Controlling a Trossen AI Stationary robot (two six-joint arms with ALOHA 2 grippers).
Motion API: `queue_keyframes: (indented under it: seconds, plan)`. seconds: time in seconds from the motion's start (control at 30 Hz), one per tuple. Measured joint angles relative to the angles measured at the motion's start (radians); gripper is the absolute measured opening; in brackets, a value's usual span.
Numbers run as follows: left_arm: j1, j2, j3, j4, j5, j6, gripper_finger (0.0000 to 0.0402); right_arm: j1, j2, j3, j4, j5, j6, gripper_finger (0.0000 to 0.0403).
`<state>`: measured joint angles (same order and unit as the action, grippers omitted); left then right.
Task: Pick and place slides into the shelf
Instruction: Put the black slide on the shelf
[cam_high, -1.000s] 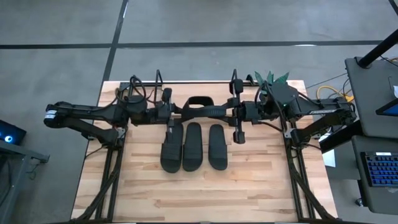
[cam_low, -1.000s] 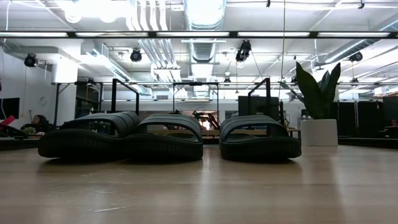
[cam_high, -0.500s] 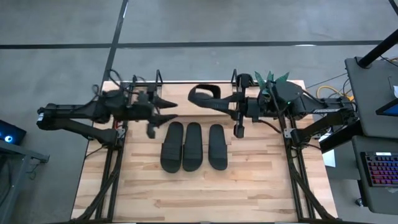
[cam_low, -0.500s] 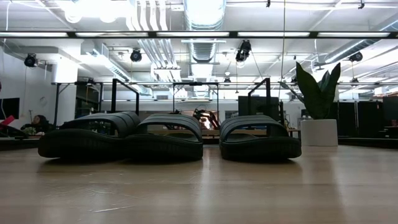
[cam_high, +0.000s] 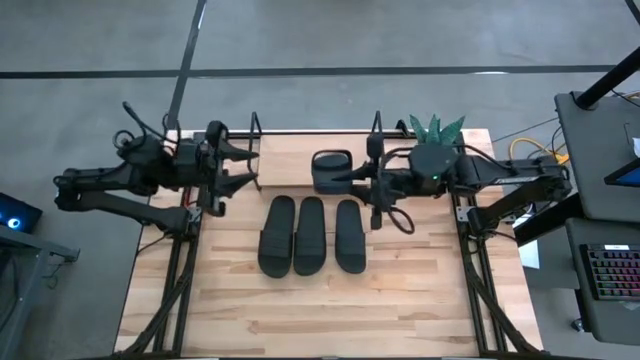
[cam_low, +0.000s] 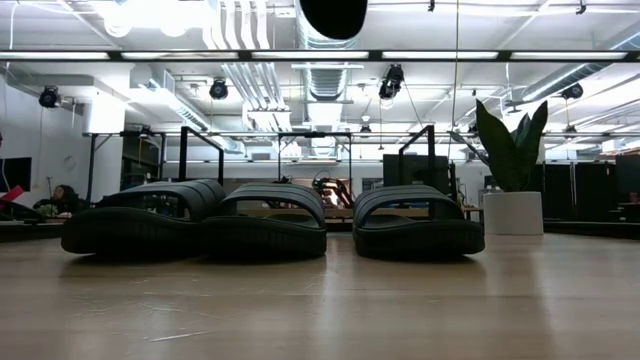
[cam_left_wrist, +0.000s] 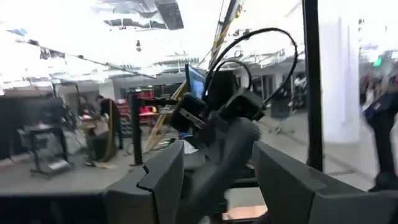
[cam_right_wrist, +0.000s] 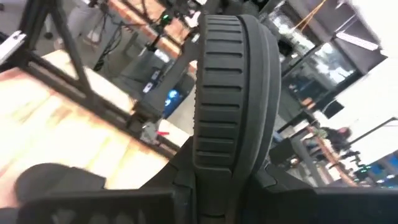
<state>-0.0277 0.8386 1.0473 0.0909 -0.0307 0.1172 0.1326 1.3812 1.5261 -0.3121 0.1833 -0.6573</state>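
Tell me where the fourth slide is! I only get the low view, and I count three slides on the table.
Observer: The right gripper holds the fourth slide up over the shelf at the back of the table.
Operator: Is that the dark blob at the top of my picture?
Observer: Probably. In the right wrist view, its ribbed strap sits right in that gripper.
Operator: What's the other arm doing?
Observer: The left gripper is by the shelf's left end, with its fingers open and nothing in them.
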Motion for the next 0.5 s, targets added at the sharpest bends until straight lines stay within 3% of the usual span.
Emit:
queue_keyframes:
  seconds: [0.27, 0.5]
  plan:
    - [0.0, 0.155, 0.0, 0.105, 0.0, 0.174, 0.0176, -0.002, 0.036, 0.0, 0.003, -0.002, 0.102, 0.0049]
    - [0.0, 0.224, 0.007, 0.182, 0.001, 0.222, 0.0176, -0.002, 0.036, 0.0, 0.003, 0.001, 0.153, 0.0049]
